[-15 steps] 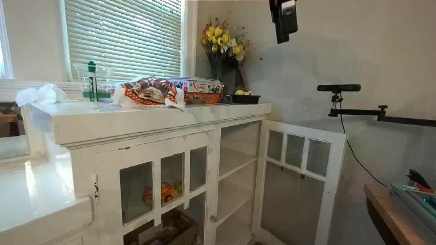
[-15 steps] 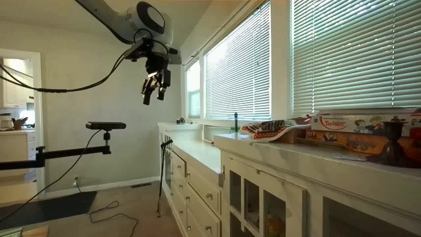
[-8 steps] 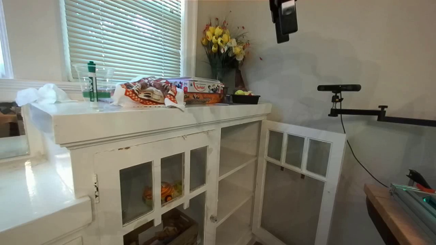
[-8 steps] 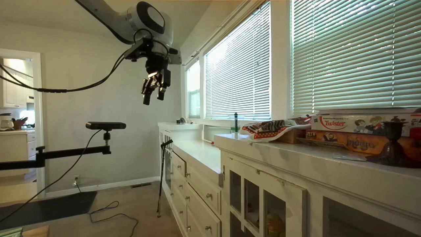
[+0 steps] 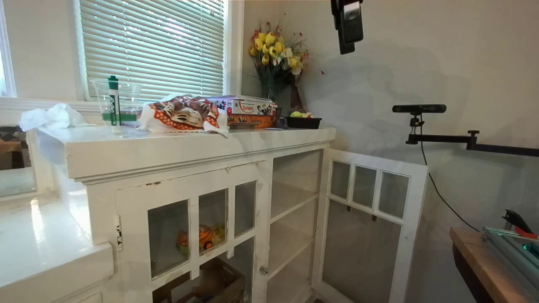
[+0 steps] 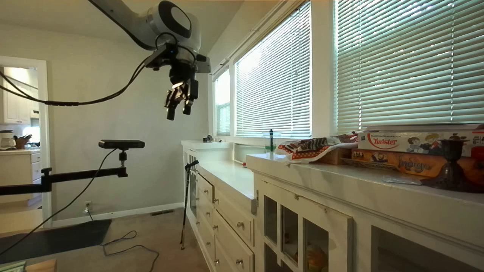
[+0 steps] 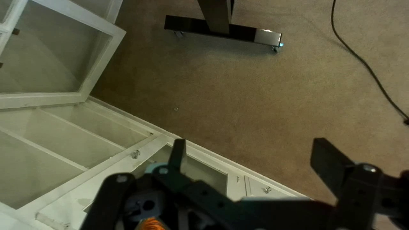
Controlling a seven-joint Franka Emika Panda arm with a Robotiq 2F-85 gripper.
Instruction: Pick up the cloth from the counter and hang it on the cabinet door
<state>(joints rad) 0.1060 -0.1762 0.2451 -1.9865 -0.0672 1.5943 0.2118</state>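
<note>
While cloth [image 5: 185,117] lies on counter [image 5: 168,148], pincer [image 6: 179,112] gapes.

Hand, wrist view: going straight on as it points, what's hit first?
Probably the carpet, seen beyond the open hand; depth is unclear, so one finger might graze the cabinet front first.

The place is a home: boxed games [image 6: 408,141] lie on the white counter [image 5: 202,147], yellow flowers [image 5: 269,48] stand near them, blinds [image 6: 410,64] hang above, carpet [image 7: 255,102] spreads below, and a doorway [image 6: 44,132] gives onto a kitchen [image 6: 17,164] with a coffee maker [image 6: 8,140].
</note>
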